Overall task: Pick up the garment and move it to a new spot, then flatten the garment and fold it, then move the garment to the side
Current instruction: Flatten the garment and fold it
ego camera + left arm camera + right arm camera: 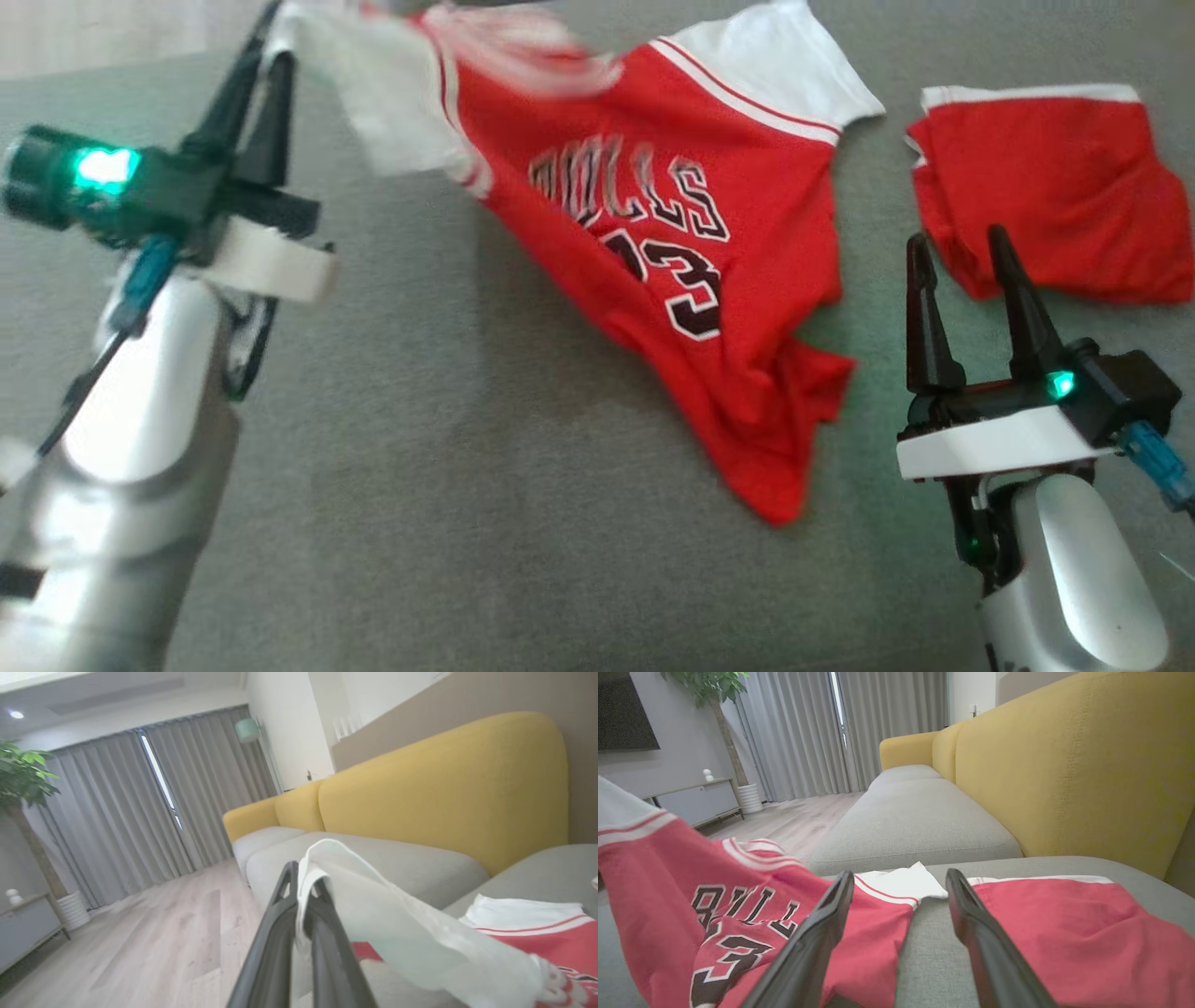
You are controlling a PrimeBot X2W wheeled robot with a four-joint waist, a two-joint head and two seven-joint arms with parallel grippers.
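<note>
Here we see the left gripper (306, 877) clamped tight on a white sleeve (397, 924) of the jersey (653, 233), holding that corner up above the grey seat (420, 485). From there the red cloth slopes down to the right; its other sleeve and lower hem lie on the seat. The right gripper (960, 241) has its fingers spread and grips nothing. We find it over the seat, just right of the hem, its tips at the near corner of the red shorts (1055, 187), which lie just beside the jersey.
</note>
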